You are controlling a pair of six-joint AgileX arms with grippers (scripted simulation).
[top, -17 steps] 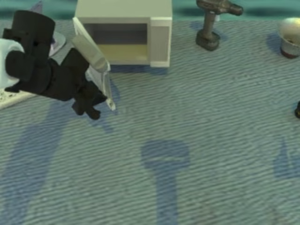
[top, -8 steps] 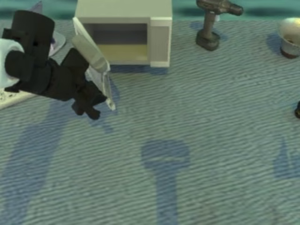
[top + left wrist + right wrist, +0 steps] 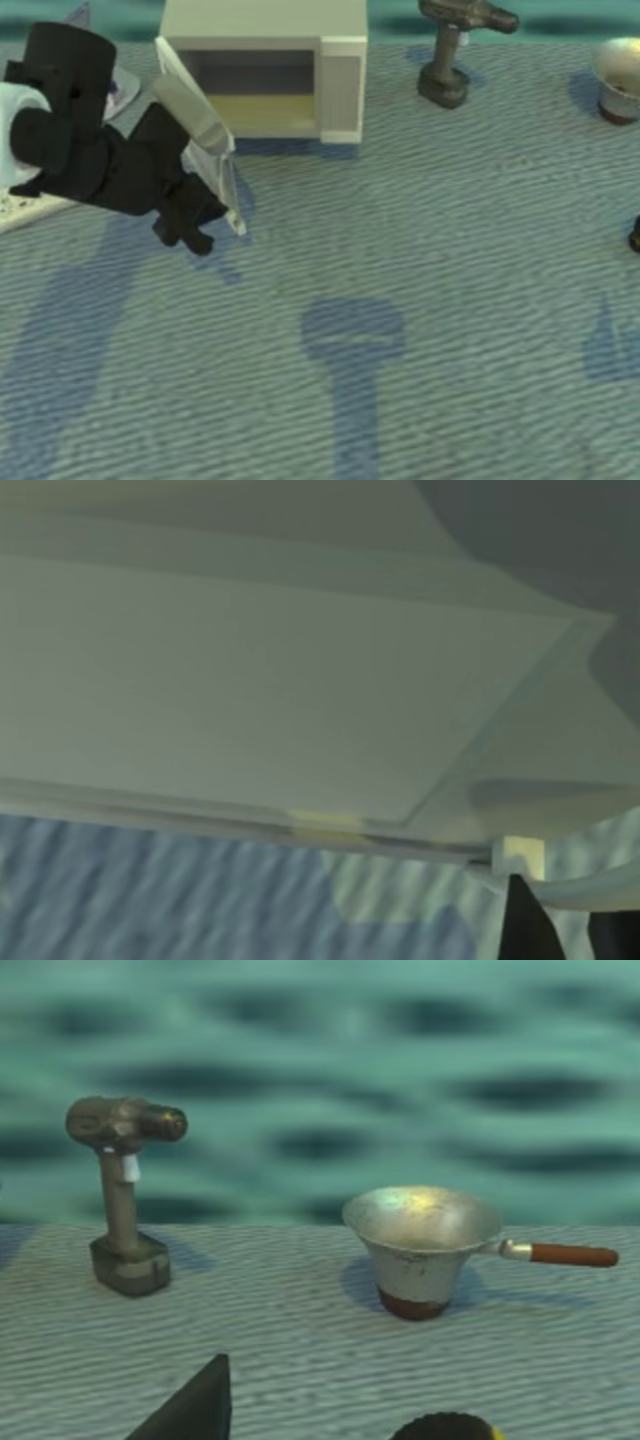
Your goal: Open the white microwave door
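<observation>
At the far left of the surface point(image 3: 420, 330), a flat white thing with buttons point(image 3: 25, 210) pokes out from under the left arm. The left hand point(image 3: 190, 232) sits just this side of it, at the free near edge of the door point(image 3: 200, 140). Its dark fingers point(image 3: 530, 930) reach that edge near a small pale tab, but whether they pinch the edge or only rest against it I cannot tell.

The door stands swung well out from the microwave point(image 3: 265, 60), hinged at the oven's left side and angled toward the near right, so the yellowish floor of the cavity shows plainly. The oven itself is at the far edge, left of centre. By the look of things the opening is mostly done.

The door is a thin, stiff panel, likely light, turning on its hinge only; its smooth face offers little to hold, so the free edge by the tab is the sensible grip. Pulling along its arc, not straight out, should keep the boxy oven from sliding.

Right of the oven stands a drill point(image 3: 450, 50), then a metal saucepan point(image 3: 620, 75) at the far right. The right arm is parked off the near right; only a dark corner point(image 3: 195, 1405) of its hand shows, so its opening cannot be told.
</observation>
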